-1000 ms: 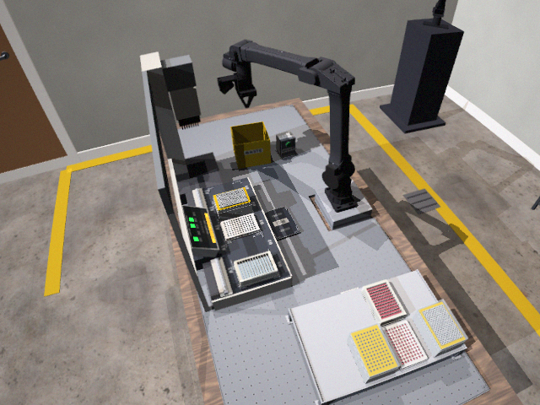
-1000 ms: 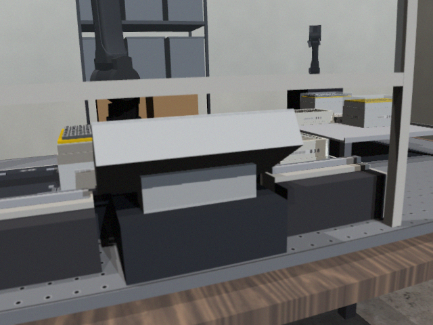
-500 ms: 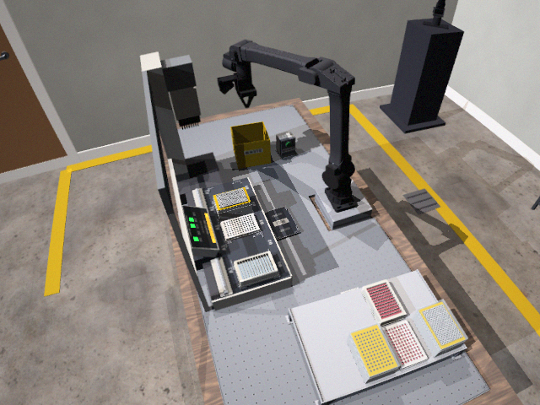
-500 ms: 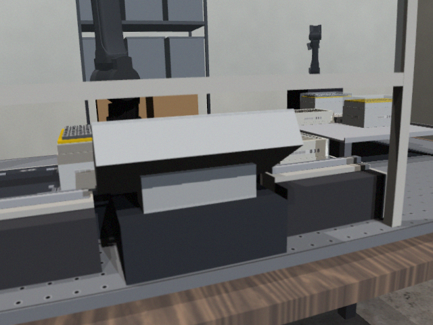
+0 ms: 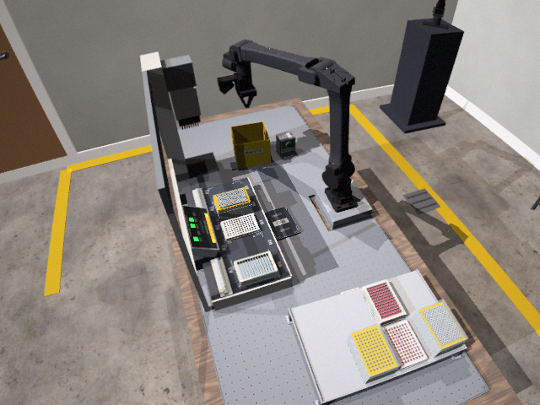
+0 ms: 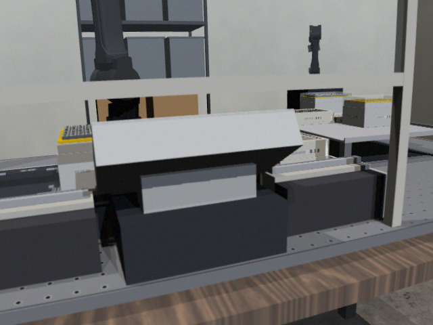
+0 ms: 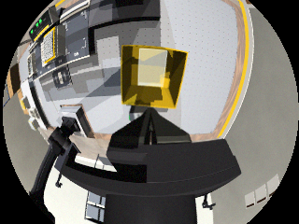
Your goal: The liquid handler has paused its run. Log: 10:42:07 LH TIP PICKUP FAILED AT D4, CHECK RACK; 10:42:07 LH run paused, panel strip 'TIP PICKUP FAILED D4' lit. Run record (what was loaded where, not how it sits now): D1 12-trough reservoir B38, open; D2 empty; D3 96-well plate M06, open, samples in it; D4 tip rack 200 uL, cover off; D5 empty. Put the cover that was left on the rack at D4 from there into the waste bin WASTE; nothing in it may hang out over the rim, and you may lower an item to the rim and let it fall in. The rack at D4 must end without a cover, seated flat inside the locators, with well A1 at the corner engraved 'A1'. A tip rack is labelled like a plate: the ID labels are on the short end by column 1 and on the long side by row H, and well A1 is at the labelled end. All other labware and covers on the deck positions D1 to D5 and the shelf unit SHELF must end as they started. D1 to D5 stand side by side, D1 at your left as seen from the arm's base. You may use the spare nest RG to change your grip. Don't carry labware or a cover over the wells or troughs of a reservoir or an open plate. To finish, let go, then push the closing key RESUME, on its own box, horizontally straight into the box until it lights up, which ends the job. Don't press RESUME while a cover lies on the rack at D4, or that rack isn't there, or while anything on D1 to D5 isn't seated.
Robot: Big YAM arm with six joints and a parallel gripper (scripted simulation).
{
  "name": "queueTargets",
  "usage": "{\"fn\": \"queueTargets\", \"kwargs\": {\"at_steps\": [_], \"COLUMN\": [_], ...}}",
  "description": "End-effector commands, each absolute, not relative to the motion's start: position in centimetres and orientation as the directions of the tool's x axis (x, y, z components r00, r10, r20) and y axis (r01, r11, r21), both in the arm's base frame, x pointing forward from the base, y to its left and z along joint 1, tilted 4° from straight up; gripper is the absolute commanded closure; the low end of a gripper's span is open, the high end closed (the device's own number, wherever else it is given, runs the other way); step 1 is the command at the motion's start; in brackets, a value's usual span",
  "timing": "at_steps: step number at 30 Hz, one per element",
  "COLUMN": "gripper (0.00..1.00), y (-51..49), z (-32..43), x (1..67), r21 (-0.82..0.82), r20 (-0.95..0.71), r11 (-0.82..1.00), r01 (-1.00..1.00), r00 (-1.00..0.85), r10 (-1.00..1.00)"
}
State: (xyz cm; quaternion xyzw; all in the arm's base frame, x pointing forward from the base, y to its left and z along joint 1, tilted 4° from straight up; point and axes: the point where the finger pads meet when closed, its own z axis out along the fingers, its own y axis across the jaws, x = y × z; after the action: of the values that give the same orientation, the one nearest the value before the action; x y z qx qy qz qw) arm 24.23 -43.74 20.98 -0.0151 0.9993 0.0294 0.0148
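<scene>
My gripper point(image 5: 246, 102) hangs high above the far end of the table, just behind the yellow waste bin point(image 5: 251, 145). Its fingers are shut with nothing between them. In the wrist view the fingertips point(image 7: 149, 119) point down near the bin, and a pale flat piece point(image 7: 152, 67) lies inside it, below the rim. The tip rack at D4 point(image 5: 232, 198) has a yellow rim and its tips show, with no cover on it. It sits square in the deck row. It also shows in the exterior view point(image 6: 75, 154).
The open plate point(image 5: 240, 225) and the reservoir point(image 5: 256, 267) sit further along the deck. The panel point(image 5: 198, 226) shows green lights. The RESUME box point(image 5: 284, 143) stands right of the bin. The spare nest point(image 5: 284, 224) is beside the deck. The shelf point(image 5: 392, 331) holds several racks and plates.
</scene>
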Motion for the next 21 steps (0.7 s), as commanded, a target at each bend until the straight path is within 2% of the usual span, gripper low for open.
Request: {"fn": "queueTargets", "kwargs": {"at_steps": [1,21], "gripper": [1.0,1.0], "y": [-44.88,-44.88], "z": [23.88,24.63], "x": [25.88,25.87], "r21": [0.009,-0.001], "r20": [-0.058,-0.061], "r11": [0.999,0.995], "r01": [-0.035,-0.101], "r00": [-0.998,-0.993], "r10": [-0.034,-0.101]}}
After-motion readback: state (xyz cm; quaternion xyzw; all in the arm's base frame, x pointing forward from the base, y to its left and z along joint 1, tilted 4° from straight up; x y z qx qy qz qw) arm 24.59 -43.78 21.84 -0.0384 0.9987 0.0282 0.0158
